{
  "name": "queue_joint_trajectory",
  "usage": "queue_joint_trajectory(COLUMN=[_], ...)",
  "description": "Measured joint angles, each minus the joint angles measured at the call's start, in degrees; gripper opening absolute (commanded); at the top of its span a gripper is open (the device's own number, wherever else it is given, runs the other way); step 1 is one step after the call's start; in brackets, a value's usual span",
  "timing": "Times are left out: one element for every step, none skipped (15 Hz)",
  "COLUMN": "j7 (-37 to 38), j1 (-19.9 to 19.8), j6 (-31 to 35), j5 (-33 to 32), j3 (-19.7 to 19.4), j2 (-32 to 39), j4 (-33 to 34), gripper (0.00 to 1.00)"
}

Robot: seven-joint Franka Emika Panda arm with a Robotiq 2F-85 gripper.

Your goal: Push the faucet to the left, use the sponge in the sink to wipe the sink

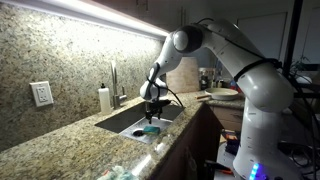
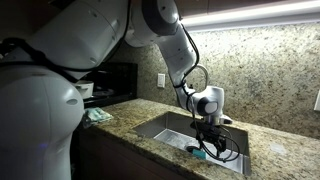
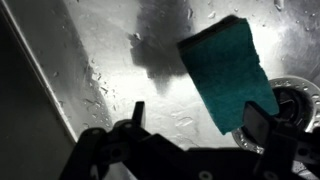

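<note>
The teal sponge (image 3: 225,65) lies flat on the wet steel floor of the sink (image 3: 110,60), right beside the drain (image 3: 297,97). My gripper (image 3: 196,116) hangs open just above it, and the sponge's near corner reaches in between the two fingers, close to the right fingertip (image 3: 256,122). In both exterior views the gripper (image 1: 153,111) (image 2: 210,136) is lowered into the sink (image 1: 126,117) (image 2: 160,126) over the sponge (image 1: 150,129) (image 2: 198,152). The silver faucet (image 1: 113,80) stands at the back of the basin.
A white soap dispenser (image 1: 104,99) stands next to the faucet, and a wall outlet (image 1: 41,93) sits on the granite backsplash. A teal cloth (image 2: 98,115) lies on the counter beside the sink. The sink wall (image 3: 40,90) rises at the left of the wrist view.
</note>
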Motion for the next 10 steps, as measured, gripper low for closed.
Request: queue_joint_trajectory(j7=[0.0,0.0,0.0,0.0,0.0,0.0,0.0,0.0,0.0,0.0], j1=[-1.7,-3.1,-4.3,-5.1,-5.7,-6.0,-6.0,-6.0,-6.0,-5.9], j6=[-0.2,-0.3,-0.4,-0.6,-1.1,-1.9,-2.7,-3.5,-4.2,-4.3], j5=[-1.2,-2.1,-2.7,-3.0,-3.2,-3.4,-3.5,-3.5,-3.6,-3.8], j3=[1.6,3.1,4.6,6.2,7.5,8.6,9.5,10.2,10.7,10.9], j2=[0.3,0.4,0.5,0.5,0.5,0.5,0.6,0.7,0.9,1.3], j4=[0.7,1.2,1.6,1.8,2.0,2.1,2.1,2.1,2.2,2.2], gripper=[1.0,1.0,1.0,1.0,1.0,1.0,1.0,1.0,1.0,1.0])
